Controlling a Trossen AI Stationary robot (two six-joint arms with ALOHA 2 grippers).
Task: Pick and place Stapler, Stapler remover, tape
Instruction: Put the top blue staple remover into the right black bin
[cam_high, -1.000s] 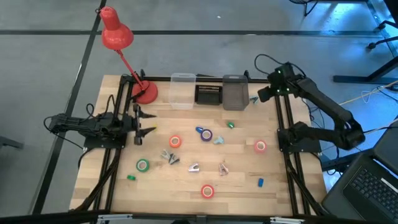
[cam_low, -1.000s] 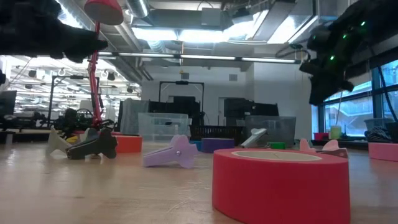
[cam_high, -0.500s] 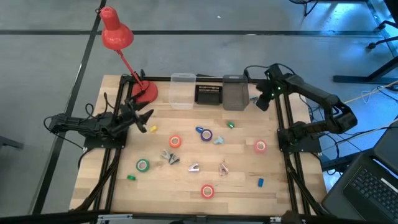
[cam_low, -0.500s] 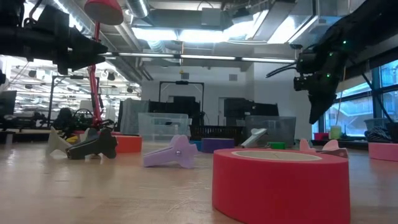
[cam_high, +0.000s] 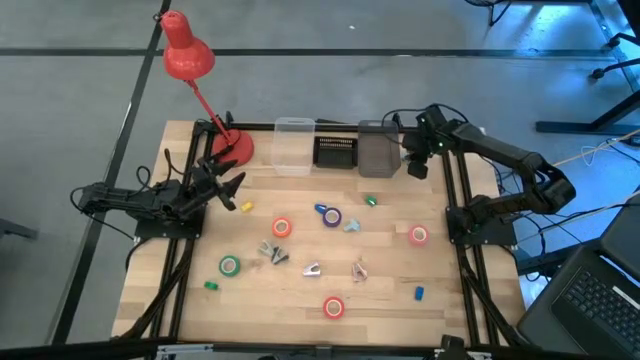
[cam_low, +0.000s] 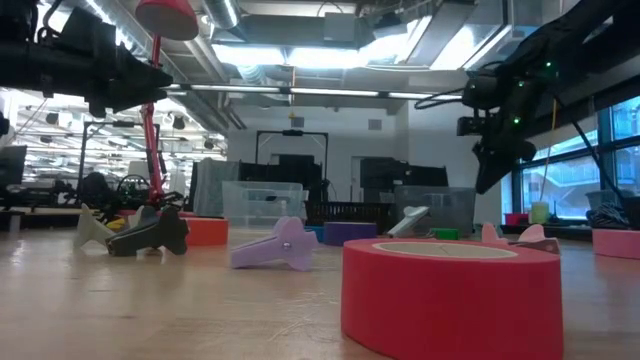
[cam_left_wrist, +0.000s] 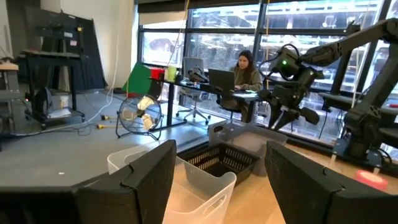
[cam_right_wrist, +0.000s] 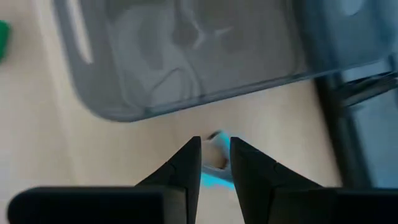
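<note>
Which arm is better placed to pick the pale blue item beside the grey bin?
Right. The right gripper hangs over the pale blue item by the grey bin; the left gripper hovers far off.

Table (cam_high: 300, 320): light wooden top with a dark frame along its edges.
Black basket (cam_high: 337, 151): at the table's far edge, the landmark for the rest.
Clear bin (cam_high: 293, 145): just beside the black basket, on its left.
Grey bin (cam_high: 378, 148): just beside the black basket, on its right.
Red desk lamp (cam_high: 187, 58): base well to the left of the black basket, at the table's far left corner; shade leaning out past the table edge.
Person (cam_left_wrist: 245, 70): seated at a desk with a laptop, in the room well beyond the black basket.
</note>
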